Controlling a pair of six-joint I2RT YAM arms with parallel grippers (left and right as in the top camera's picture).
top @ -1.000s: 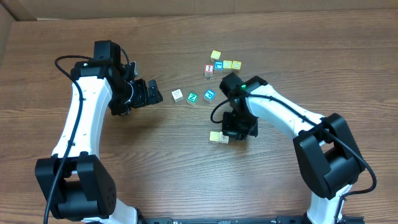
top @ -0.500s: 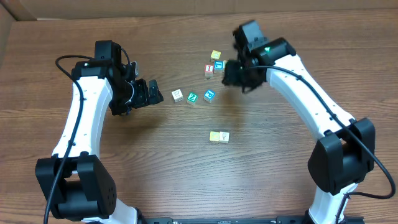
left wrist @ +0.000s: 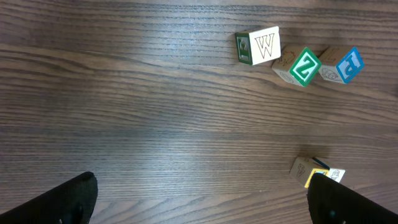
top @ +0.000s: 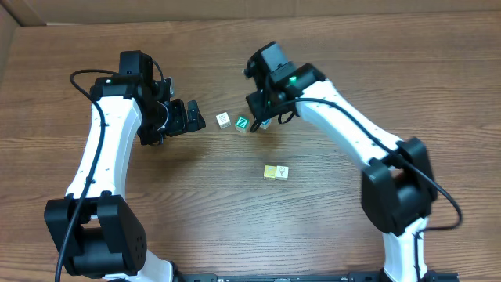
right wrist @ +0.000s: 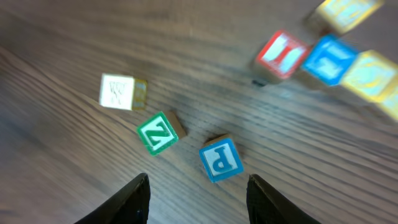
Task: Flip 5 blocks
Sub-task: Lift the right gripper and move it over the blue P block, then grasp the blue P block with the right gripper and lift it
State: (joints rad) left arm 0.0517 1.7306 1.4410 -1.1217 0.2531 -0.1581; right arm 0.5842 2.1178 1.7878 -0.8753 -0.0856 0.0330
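Three blocks lie in a short row: a whitish W block (right wrist: 121, 92), a green-faced Z block (right wrist: 158, 132) and a blue-faced P block (right wrist: 219, 159). My right gripper (right wrist: 202, 199) hovers open just short of the blue P block, with nothing between its fingers. In the overhead view it (top: 261, 113) covers that block, beside the green one (top: 243, 123) and the W block (top: 223, 120). Two pale blocks (top: 275, 172) sit side by side nearer the front. My left gripper (left wrist: 205, 205) stands wide open and empty over bare wood, left of the row.
A cluster beyond the row holds a red-faced cube (right wrist: 281, 55), another blue cube (right wrist: 328, 59) and yellow cubes (right wrist: 373, 74); my right arm hides them from overhead. The wooden table (top: 196, 204) stretches bare to the front and left.
My right gripper opened, left the two pale blocks at the front, swung back past the far cluster and now hangs over the blue and green blocks. The left arm has not moved.
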